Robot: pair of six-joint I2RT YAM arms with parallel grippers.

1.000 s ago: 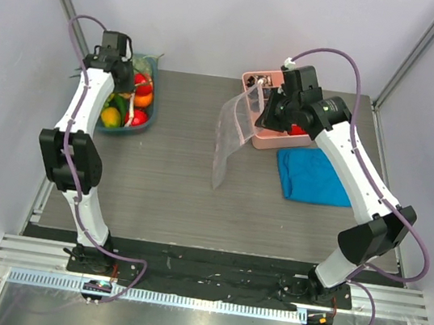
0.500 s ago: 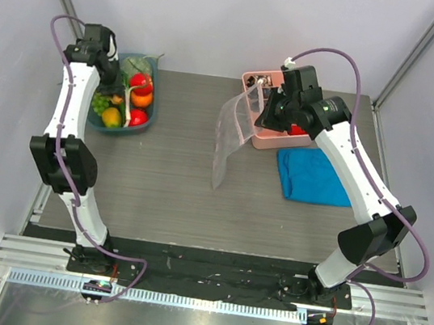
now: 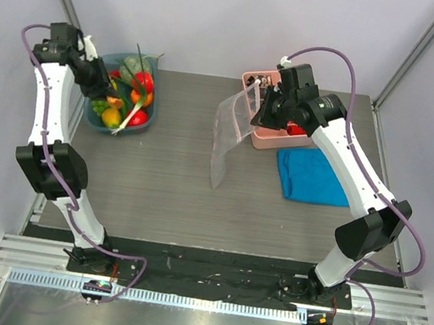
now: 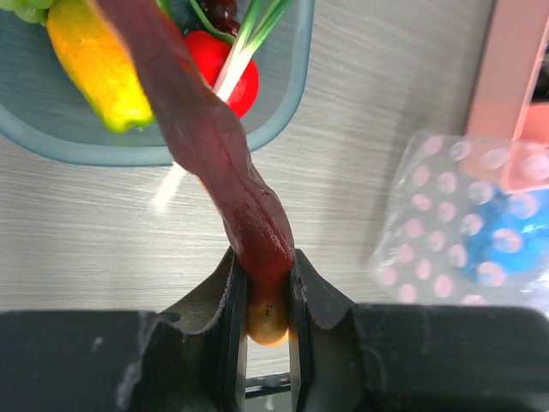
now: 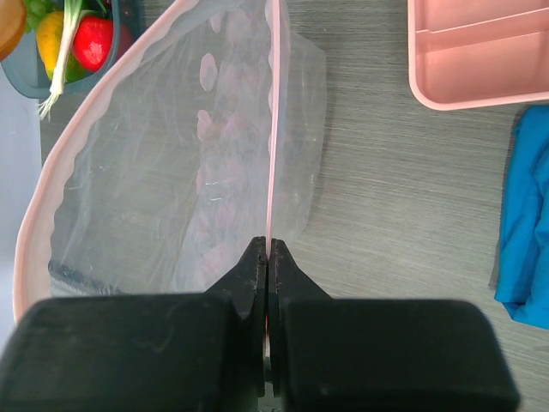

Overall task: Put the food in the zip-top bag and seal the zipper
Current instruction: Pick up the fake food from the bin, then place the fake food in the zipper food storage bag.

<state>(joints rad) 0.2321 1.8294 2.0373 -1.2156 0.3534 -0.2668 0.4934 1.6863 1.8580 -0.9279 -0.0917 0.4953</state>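
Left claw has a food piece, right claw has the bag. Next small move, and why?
Probably swing the left claw rightward toward the bag mouth. It grips a long dark-red food piece, and the right claw pinches the pink zipper edge, holding the zip-top bag open above the table.

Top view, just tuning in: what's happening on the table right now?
The left gripper has its fingers shut on a long reddish-brown food piece, holding it over the basket of toy produce. The right gripper pinches the zip-top bag by its pink zipper edge, holding it up with its mouth open. The bag looks empty.
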